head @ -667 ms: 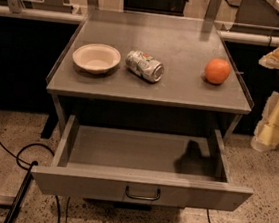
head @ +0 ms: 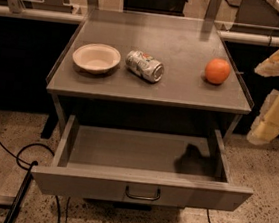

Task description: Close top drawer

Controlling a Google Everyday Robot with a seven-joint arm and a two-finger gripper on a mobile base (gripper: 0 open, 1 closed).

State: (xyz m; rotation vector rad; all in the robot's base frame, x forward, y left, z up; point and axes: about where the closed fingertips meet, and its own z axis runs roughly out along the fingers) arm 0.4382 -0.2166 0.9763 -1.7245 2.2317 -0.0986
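The top drawer of the grey metal cabinet stands pulled fully out towards me, with its flat front panel low in the view and a small dark loop handle at its centre. The drawer's inside is bare, with a dark shadow at its right. My gripper shows as pale cream parts at the right edge, beside the cabinet's right side and above the drawer's right front corner, touching nothing.
On the cabinet top sit a white bowl, a crushed can lying on its side and an orange. Black cables lie on the speckled floor at the left and lower right. A rail runs behind.
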